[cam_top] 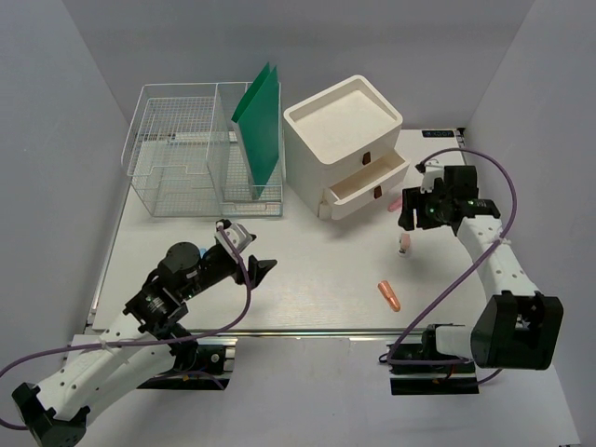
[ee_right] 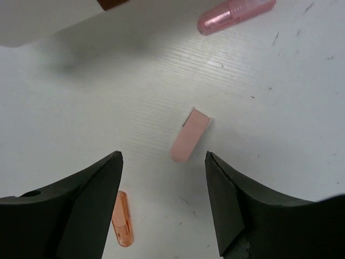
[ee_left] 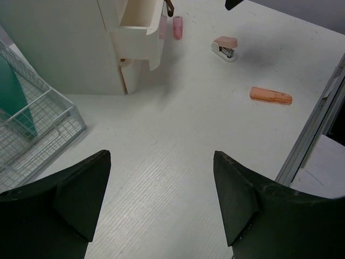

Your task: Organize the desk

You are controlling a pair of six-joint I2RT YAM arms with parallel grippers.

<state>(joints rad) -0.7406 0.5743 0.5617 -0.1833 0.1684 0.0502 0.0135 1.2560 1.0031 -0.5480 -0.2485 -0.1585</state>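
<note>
Three small items lie loose on the desk (cam_top: 307,279) toward its right edge: pink stapler (ee_right: 189,136), orange stick (cam_top: 389,295), pink tube (ee_right: 235,15). Drawer (cam_top: 368,182) stands open. Both my jaws are spread, empty; I judge sorting barely begun.

**Camera setup: one overhead, two wrist views**

Top external sits high at the near edge and looks down and forward over the whole desk (cam_top: 307,289). Left wrist is well above the surface, facing obliquely across it toward the drawer box (ee_left: 64,48). Right wrist is close in, aimed down at a slant. All three views share the pink stapler (ee_right: 189,136) and the orange piece (ee_right: 123,218) near it.
</note>
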